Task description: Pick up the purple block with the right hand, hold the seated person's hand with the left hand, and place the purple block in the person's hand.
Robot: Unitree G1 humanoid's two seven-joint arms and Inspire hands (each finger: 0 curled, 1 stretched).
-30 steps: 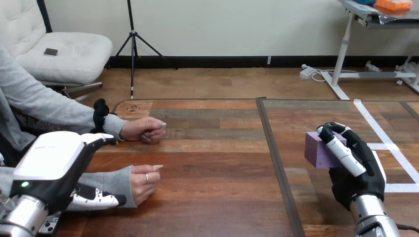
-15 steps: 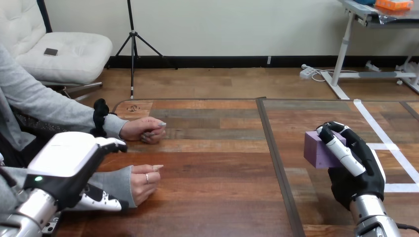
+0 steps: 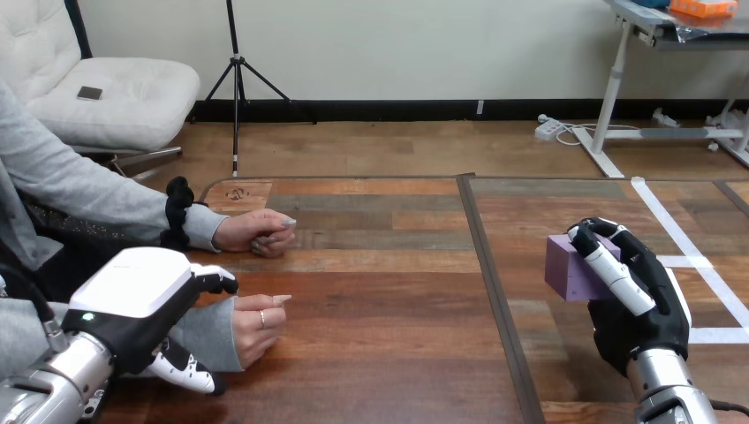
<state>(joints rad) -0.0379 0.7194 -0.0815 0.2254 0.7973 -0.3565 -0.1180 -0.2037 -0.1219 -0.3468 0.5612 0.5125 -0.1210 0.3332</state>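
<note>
Wooden bench (image 3: 389, 291), planks running left to right, dark seam (image 3: 495, 291) down the middle, white tape lines (image 3: 707, 283) at far right.

Far left: person seated, both forearms on the bench. Person's far hand (image 3: 256, 234) lies loosely closed on the wood. Person's near hand (image 3: 256, 322) rests on its edge, closer to the robot, its own fingers lightly bent.

Left hand (image 3: 132, 296) sits over the grey sleeve just behind that near hand. White back shell faces up. Thumb (image 3: 216, 281) lies on the near side of the sleeved wrist, fingers (image 3: 190, 375) run along its far side, tips bending down. Spread wide, wrist between them; not curled round it. Contact with the sleeve cannot be judged.

Middle of the bench: bare wood.

Right, beyond the seam: purple block (image 3: 570, 265) in the right hand (image 3: 640, 300). Fingers wrap over the block's top and right face, closed snug on it. Whether the block is clear of the bench cannot be told. Block and person's near hand are well apart.
</note>
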